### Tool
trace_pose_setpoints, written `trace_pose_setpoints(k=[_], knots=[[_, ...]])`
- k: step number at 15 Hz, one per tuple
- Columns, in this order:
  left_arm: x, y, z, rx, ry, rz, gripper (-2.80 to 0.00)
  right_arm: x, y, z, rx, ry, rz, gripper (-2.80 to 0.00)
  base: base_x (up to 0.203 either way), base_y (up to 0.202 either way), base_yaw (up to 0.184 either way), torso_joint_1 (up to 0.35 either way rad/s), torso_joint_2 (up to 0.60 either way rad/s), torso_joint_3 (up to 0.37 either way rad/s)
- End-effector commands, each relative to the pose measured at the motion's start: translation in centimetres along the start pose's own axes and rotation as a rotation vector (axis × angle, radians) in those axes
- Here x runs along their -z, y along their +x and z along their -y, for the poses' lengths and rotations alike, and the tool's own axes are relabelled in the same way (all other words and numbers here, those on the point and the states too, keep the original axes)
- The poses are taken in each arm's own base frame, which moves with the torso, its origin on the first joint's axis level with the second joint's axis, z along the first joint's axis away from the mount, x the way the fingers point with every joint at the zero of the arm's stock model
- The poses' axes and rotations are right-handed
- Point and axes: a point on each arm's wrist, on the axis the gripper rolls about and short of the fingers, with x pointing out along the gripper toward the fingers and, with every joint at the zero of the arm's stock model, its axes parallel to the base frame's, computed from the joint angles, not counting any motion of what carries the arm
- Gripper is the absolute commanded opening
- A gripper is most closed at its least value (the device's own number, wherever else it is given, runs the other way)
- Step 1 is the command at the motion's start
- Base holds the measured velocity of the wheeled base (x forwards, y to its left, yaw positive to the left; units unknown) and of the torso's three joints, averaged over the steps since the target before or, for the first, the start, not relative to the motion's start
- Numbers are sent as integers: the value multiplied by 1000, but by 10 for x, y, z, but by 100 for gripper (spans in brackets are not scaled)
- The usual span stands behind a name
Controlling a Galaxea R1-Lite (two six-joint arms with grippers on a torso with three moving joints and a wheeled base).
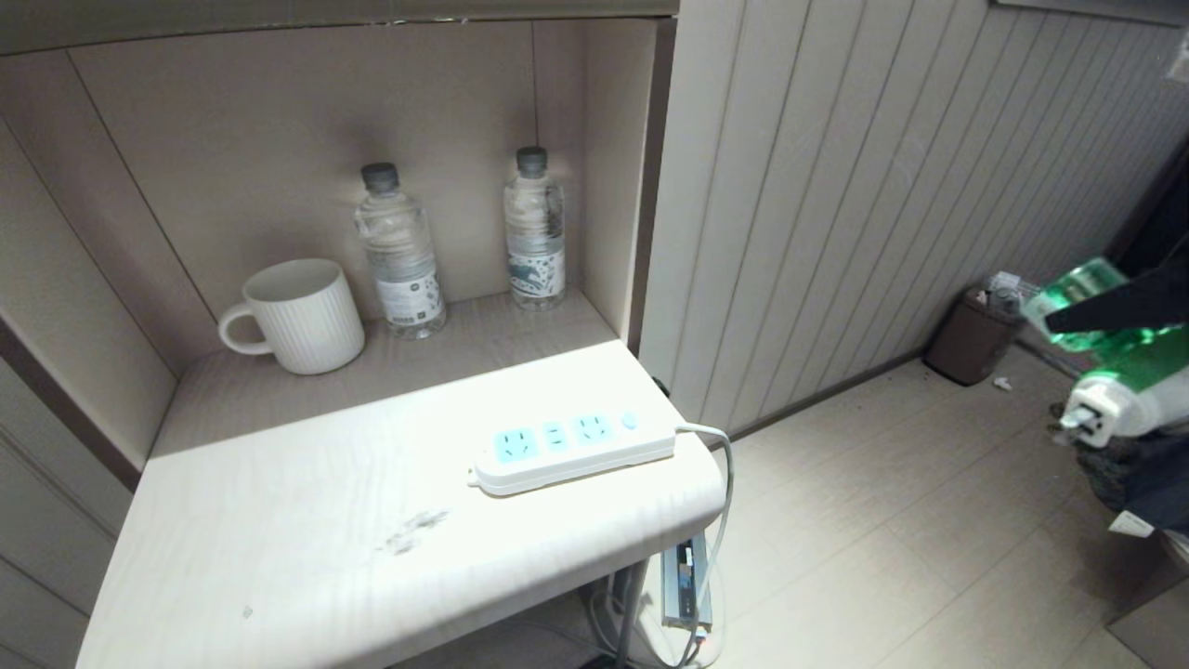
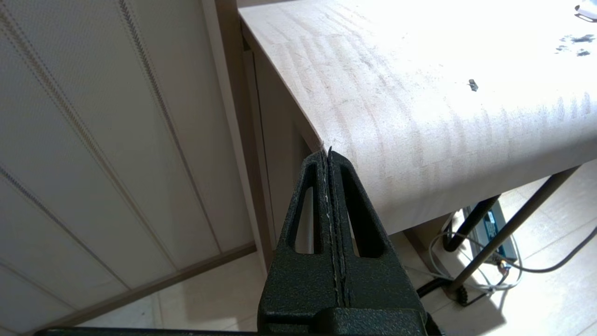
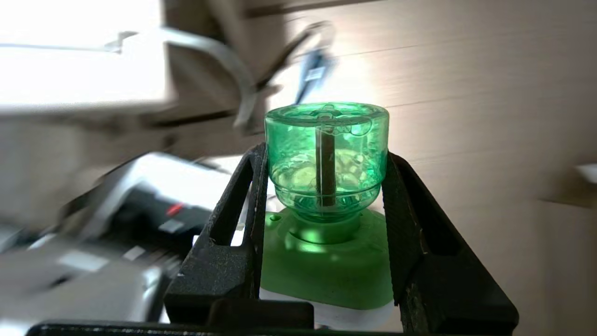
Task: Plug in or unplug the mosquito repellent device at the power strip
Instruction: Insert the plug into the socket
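The right gripper is clamped on the mosquito repellent device, a small plug-in unit with a translucent green liquid bottle on a green-and-white head. The two black fingers press the bottle from either side, which leaves the plug end free. In the head view the device hangs at the far right, above the floor and well apart from the surface.

The power strip, a flat white bar with pale-blue sockets, lies near the right edge of the pale wood-grain surface, its cable dropping over that edge. All sockets are vacant, so the device is unplugged at this moment.

The left gripper is clenched, empty, and parked by the surface's front corner.

A white ribbed mug and two clear water bottles stand in the alcove behind, clear of the work.
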Motion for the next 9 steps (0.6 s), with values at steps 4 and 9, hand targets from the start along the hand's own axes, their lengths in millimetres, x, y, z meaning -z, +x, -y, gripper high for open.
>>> trace_pose_setpoints(k=[4,9], knots=[[0,0,0,0,0,0,-280,8,-27,-9,146,40,164,-280,0,0,0,0,0,0],[0,0,0,0,0,1,-280,4,-27,-9,247,125,235,-280,0,0,0,0,0,0]])
